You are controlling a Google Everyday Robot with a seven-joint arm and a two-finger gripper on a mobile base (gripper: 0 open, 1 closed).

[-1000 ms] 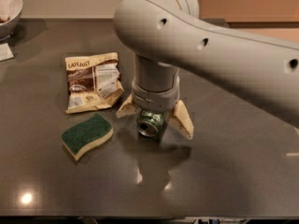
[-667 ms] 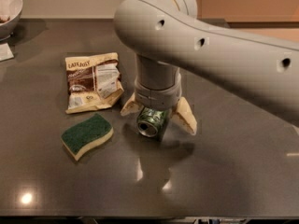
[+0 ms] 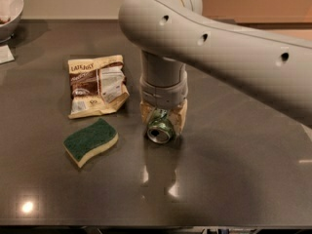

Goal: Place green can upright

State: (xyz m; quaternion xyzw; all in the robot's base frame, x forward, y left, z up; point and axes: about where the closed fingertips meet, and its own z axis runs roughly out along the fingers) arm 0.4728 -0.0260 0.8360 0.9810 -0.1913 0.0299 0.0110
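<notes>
The green can (image 3: 159, 129) lies on its side on the dark table (image 3: 234, 169), its silver top facing the camera. My gripper (image 3: 163, 125) reaches down from the grey arm (image 3: 204, 43) right over it. The tan fingers (image 3: 182, 116) are closing in on both sides of the can, not yet shut on it. The can's far end is hidden under the wrist.
A green-and-yellow sponge (image 3: 90, 141) lies left of the can. A brown snack bag (image 3: 96, 85) lies behind the sponge. A white bowl (image 3: 9, 9) stands at the far left corner, with a white card (image 3: 6, 54) near it.
The fingers were spread wide on either side of the can; now they are closing in on it. The can has stayed on its side but has shifted slightly to the right and turned.
</notes>
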